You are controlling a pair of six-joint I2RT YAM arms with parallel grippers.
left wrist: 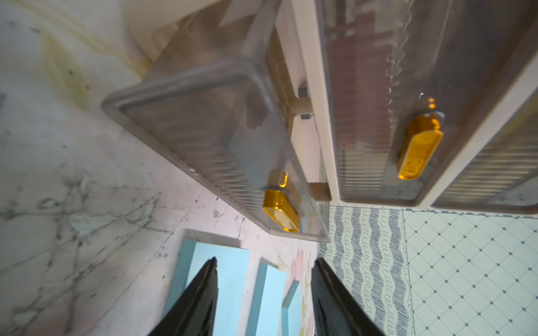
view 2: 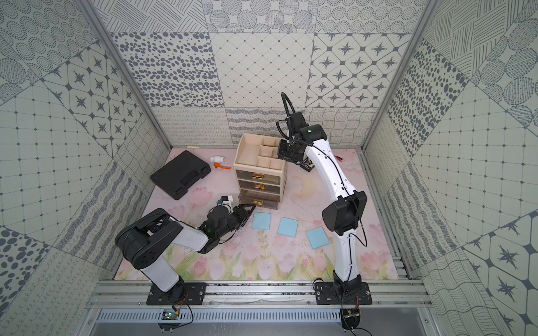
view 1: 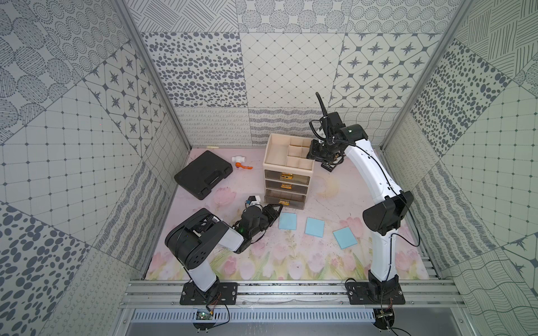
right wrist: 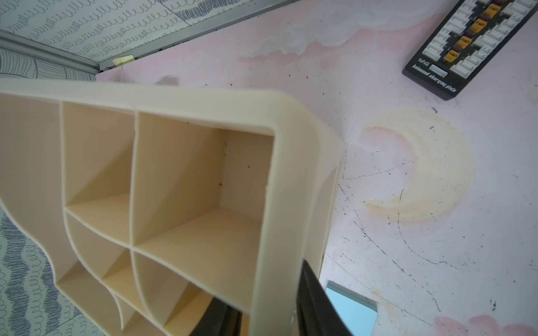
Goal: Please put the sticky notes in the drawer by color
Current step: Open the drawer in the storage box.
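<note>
Left claw [view 1: 279,207] half-wide, empty, tips just beside gold handle [view 1: 283,202] of bottom drawer [view 1: 294,198] | right claw [view 1: 315,153] astride drawer unit [view 1: 288,171] top rim, grip cannot be told | three blue sticky notes [view 1: 315,227] on tabletop [view 1: 262,261], 5 o'clock of unit | advice: pinch handle squarely, pull straight toward 6 o'clock.

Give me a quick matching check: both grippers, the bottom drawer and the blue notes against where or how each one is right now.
1 left gripper
2 right gripper
3 bottom drawer
4 blue sticky notes

A flat on the mat
B pulled partly out
C open, near the lowest gold handle
D astride the rim of the top tray

Pairs: 1-C, 2-D, 3-B, 4-A
</note>
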